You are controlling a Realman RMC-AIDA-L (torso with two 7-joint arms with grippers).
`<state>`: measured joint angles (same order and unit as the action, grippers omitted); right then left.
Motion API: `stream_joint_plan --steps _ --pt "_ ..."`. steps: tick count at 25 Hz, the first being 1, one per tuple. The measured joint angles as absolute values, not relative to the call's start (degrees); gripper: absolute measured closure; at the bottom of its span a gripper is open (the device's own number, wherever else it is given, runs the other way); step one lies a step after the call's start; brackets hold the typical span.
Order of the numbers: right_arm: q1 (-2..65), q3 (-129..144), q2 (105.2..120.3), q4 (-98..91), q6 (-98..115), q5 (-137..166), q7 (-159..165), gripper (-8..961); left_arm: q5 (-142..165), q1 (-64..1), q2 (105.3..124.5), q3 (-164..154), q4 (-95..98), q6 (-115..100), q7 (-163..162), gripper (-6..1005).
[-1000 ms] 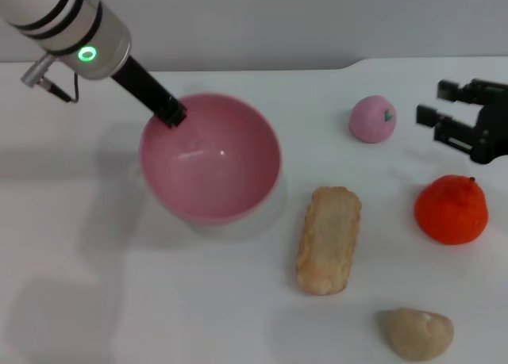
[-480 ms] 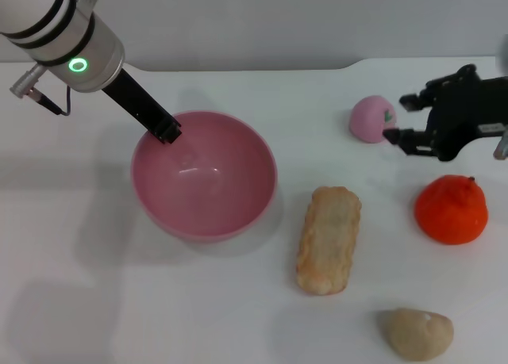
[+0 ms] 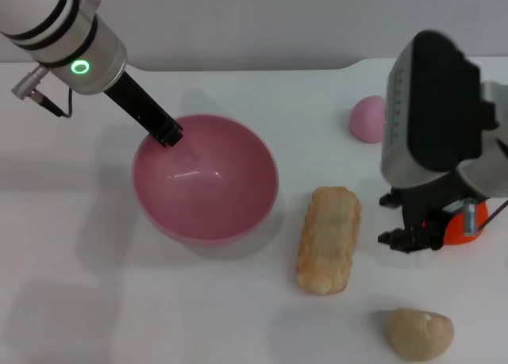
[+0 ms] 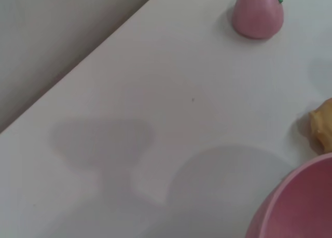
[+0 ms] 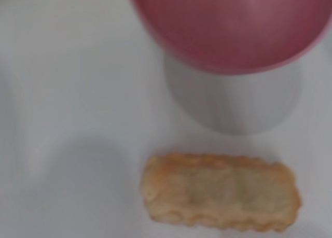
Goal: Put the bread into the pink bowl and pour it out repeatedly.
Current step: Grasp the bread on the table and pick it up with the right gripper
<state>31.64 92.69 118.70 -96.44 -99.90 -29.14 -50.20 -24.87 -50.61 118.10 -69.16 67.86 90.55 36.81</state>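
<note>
The pink bowl [image 3: 205, 178] stands upright left of centre, empty inside; it also shows in the wrist views as the bowl [image 4: 298, 207] and bowl [image 5: 233, 25]. My left gripper [image 3: 167, 132] is shut on its far left rim. The bread [image 3: 328, 239] lies on the table to the right of the bowl, plain tan side up, and appears again as the bread [image 5: 220, 191] and as an edge of bread [image 4: 322, 129]. My right gripper [image 3: 394, 219] hangs open just right of the bread, not touching it.
A small pink ball [image 3: 367, 118] with a green mark sits at the back right, also seen as the ball [image 4: 257, 12]. An orange fruit [image 3: 456, 231] is mostly hidden behind my right arm. A beige lump [image 3: 419, 332] lies at the front right.
The bowl has moved a little toward the front, still held by my left gripper. My right arm has swung in from the far right to beside the bread, covering the orange fruit.
</note>
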Motion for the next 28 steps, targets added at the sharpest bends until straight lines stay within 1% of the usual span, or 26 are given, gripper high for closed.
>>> stream_joint_plan --steps 5,13,18,24,28 --pt "32.5 92.8 118.83 -92.3 -96.9 -30.8 -50.7 483 -24.9 -50.3 118.19 -69.2 67.9 90.6 36.8 938" --pt "33.4 91.9 118.96 -89.8 -92.7 -34.1 -49.7 453 -25.0 -50.1 118.33 -69.3 67.9 91.1 36.9 938" --pt "35.8 91.6 118.84 -83.9 -91.6 -33.8 -49.4 276 -25.2 -49.8 118.32 -69.3 67.9 91.1 36.9 938" --pt "37.5 92.2 118.90 -79.7 -88.6 -32.7 -49.4 252 -26.7 -48.8 118.05 -69.3 67.9 91.1 37.3 938" --pt "38.4 93.4 118.99 -76.8 -85.8 -32.7 -49.3 255 -26.7 -48.2 118.03 -69.3 67.9 90.8 37.6 937"
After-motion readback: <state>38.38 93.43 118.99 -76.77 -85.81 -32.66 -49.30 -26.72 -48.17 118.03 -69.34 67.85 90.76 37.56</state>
